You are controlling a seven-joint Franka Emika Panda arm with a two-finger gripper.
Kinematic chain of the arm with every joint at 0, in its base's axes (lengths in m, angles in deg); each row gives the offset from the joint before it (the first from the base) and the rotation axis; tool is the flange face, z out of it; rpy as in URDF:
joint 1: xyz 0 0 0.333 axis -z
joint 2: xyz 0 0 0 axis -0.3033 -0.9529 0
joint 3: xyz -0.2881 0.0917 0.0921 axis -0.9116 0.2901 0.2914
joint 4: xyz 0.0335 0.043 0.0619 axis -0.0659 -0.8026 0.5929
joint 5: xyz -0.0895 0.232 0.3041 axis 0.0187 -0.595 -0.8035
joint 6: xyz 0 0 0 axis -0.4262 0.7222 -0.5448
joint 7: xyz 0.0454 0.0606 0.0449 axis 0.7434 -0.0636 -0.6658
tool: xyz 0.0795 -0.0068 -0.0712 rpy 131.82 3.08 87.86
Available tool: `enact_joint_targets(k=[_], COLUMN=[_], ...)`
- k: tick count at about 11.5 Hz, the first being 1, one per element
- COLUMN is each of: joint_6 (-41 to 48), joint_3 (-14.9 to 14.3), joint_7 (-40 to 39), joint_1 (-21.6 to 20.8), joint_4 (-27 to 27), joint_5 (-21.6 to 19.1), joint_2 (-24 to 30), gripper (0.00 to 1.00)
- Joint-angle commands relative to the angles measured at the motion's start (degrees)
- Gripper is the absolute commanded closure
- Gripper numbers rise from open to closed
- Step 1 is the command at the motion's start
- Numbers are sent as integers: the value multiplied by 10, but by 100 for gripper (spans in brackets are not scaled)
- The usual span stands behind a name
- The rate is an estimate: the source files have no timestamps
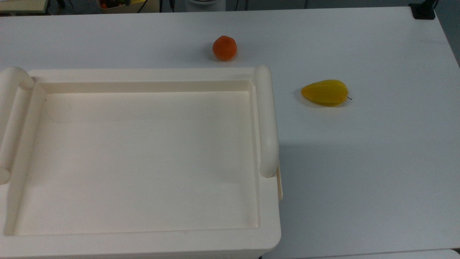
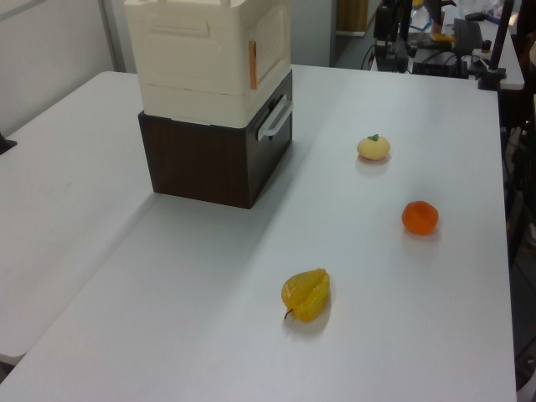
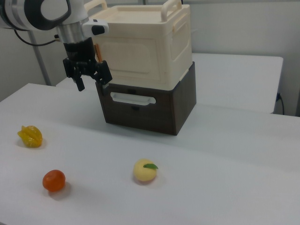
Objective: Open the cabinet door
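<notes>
The cabinet [image 3: 161, 44] is a large cream-white box standing on a dark brown drawer unit [image 3: 154, 110]. Its recessed top [image 1: 143, 158] has a rounded rail [image 1: 266, 118] on each short side. The cabinet door [image 3: 133, 56] is the flat panel above the drawer handle, and it lies flat against the box. A thin tan strip [image 2: 252, 64] runs down one door edge. My gripper [image 3: 92, 79] hangs at the door's left edge in the right view, just below that strip [image 3: 97, 50]. It is open, its black fingers [image 3: 79, 83] spread with nothing between them.
On the white table [image 2: 251, 335] lie a yellow starfruit [image 2: 306, 293], an orange [image 2: 420, 217] and a pale peach [image 2: 373, 147], all apart from the cabinet. The drawer has a white handle [image 3: 132, 98]. Cluttered equipment [image 2: 435, 42] stands beyond the table's far end.
</notes>
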Motion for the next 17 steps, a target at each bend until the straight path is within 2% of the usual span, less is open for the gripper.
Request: enact_joint_targets(k=[1,5,10,14,17], joint_6=[8,5,-113,-186,-280], joint_3=[-2,0,8,7,5], joint_7=[-12,-12,-3,15,84], joint_1=[0,-3,-16,-74,-105], joint_4=[2,4,40,75,96], joint_5=[5,-1,-14,-9,-1], joint_2=[-1,-7,-39,-80,-127], gripper=[0,0,0,0,0])
